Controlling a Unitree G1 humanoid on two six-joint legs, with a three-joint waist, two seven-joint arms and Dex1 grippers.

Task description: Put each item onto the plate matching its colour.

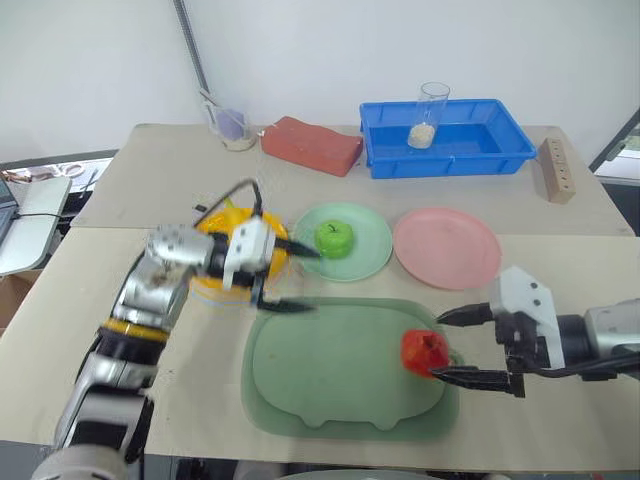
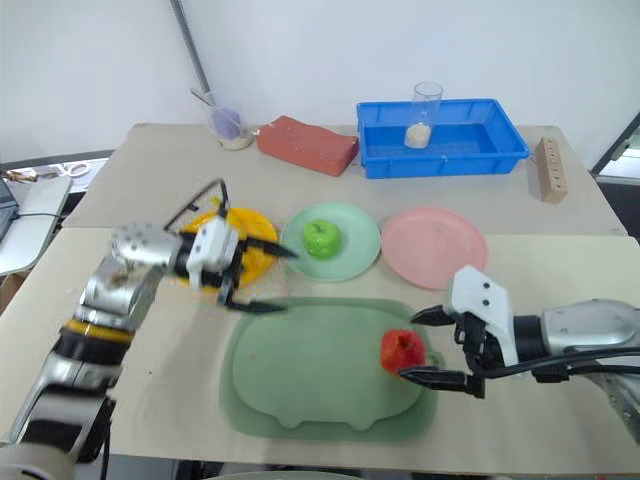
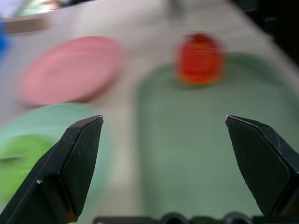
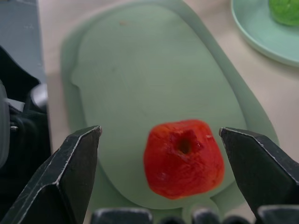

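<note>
Red apple (image 4: pixel 183 157) sits on the dull-green tray (image 1: pixel 330 370), near its right edge, between the spread fingers of my right pincer (image 1: pixel 472 347), untouched. Beyond the tray, the green apple (image 1: pixel 335 238) rests on the mint plate (image 1: pixel 372 250); the pink plate (image 1: pixel 447 247) lies beside it. My left pincer (image 1: pixel 292 280) gapes unladen over the tray's far-left corner, before the yellow plate (image 2: pixel 256 258).

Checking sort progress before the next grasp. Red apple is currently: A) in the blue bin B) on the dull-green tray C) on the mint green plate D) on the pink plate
B: the red apple sits on the dull-green tray, between the open fingers of the right gripper; the pink plate holds nothing.
</note>
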